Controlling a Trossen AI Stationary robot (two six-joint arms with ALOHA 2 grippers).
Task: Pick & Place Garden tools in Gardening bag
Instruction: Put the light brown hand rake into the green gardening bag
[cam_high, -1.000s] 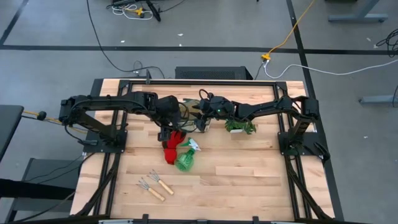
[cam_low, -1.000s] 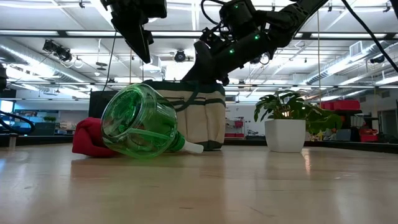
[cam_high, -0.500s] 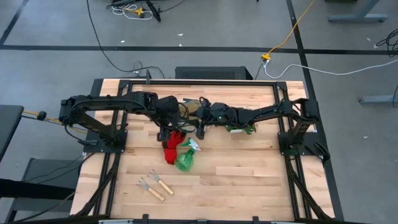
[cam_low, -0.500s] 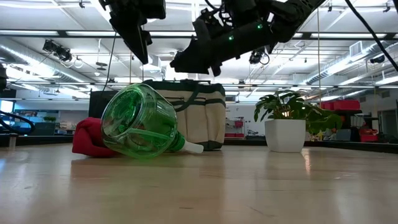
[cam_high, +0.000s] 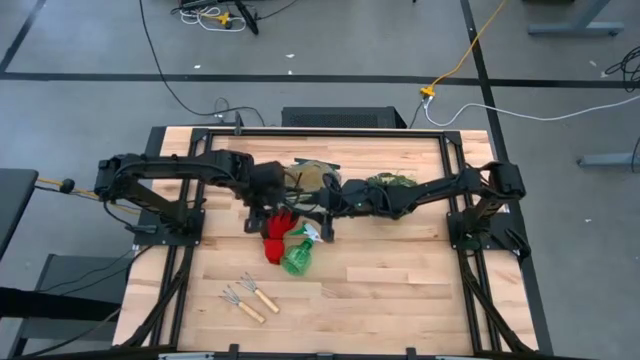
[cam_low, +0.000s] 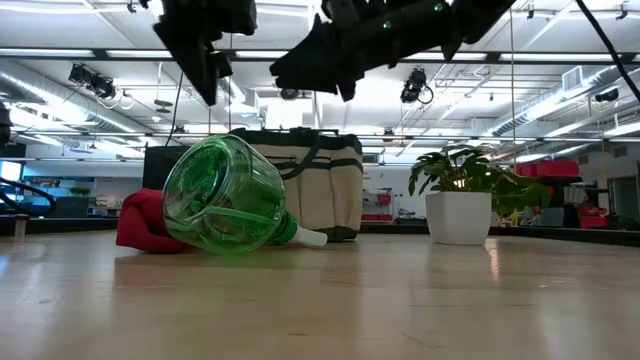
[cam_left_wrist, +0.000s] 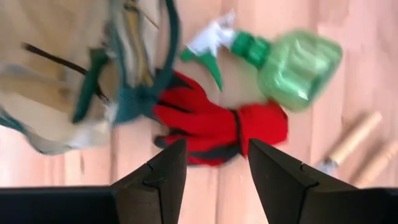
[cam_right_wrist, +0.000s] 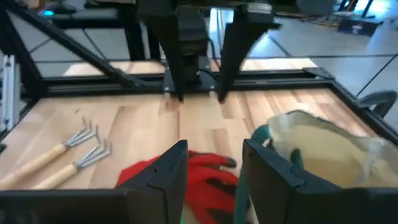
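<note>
The red gloves (cam_high: 278, 236) lie on the table beside the cream gardening bag (cam_high: 312, 175), which stands upright on its base (cam_low: 320, 185). The green spray bottle (cam_high: 298, 258) lies on its side, its white nozzle toward the bag. Two wooden-handled rakes (cam_high: 250, 295) lie nearer the front edge. My left gripper (cam_left_wrist: 217, 146) is open and empty above the gloves (cam_left_wrist: 217, 124). My right gripper (cam_right_wrist: 214, 146) is open and empty, high over the bottle's nozzle end, facing the gloves (cam_right_wrist: 186, 171). The pruning shears are out of view.
A potted plant (cam_low: 460, 190) in a white pot stands right of the bag, partly under my right arm (cam_high: 400, 195). Bare wood lies along the table's front and right (cam_high: 400, 290).
My right gripper has come away from the bag toward the table's near edge, over the spray bottle's nozzle, and has tipped more level. My left gripper has shifted slightly toward the table's left edge. The tools and bag have not moved.
</note>
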